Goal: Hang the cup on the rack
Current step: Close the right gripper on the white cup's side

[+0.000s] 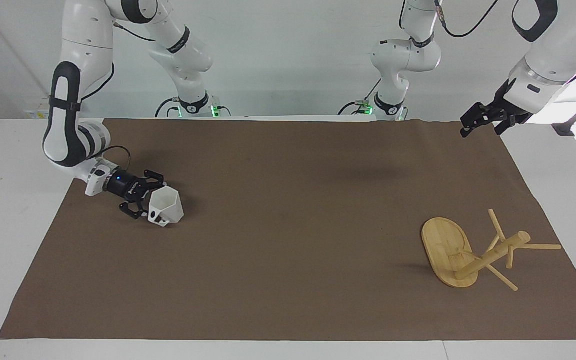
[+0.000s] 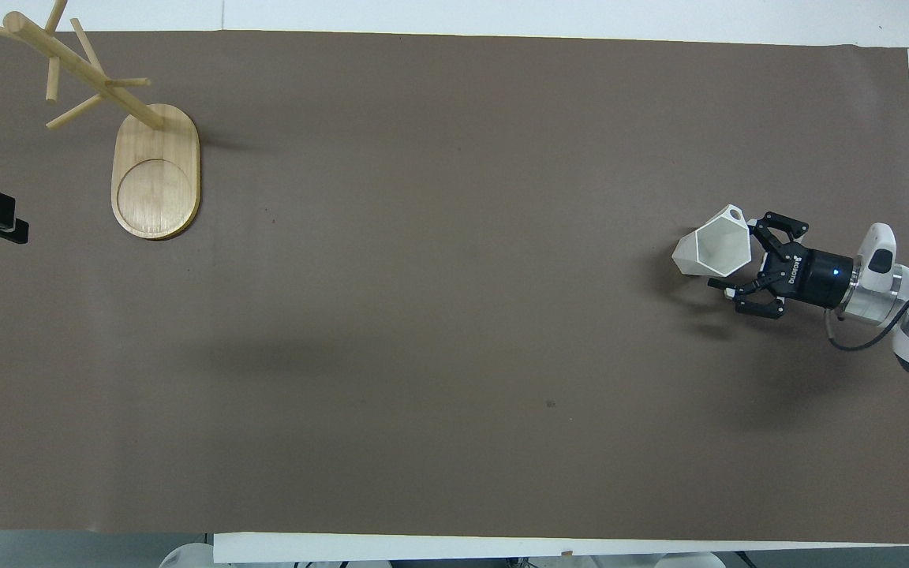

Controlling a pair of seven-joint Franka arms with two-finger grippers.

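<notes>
My right pincer (image 1: 144, 202) is low at the cup (image 1: 166, 206), spread open, 1 finger by the rim, nothing gripped yet. Cup stands on the surface (image 1: 288, 280) right at my tips. I'd close squarely on the wall and keep the handle free for a peg. Rack (image 1: 473, 255) is well apart, under my left pincer (image 1: 483, 120), which waits; it's open, can't tell how far.
</notes>
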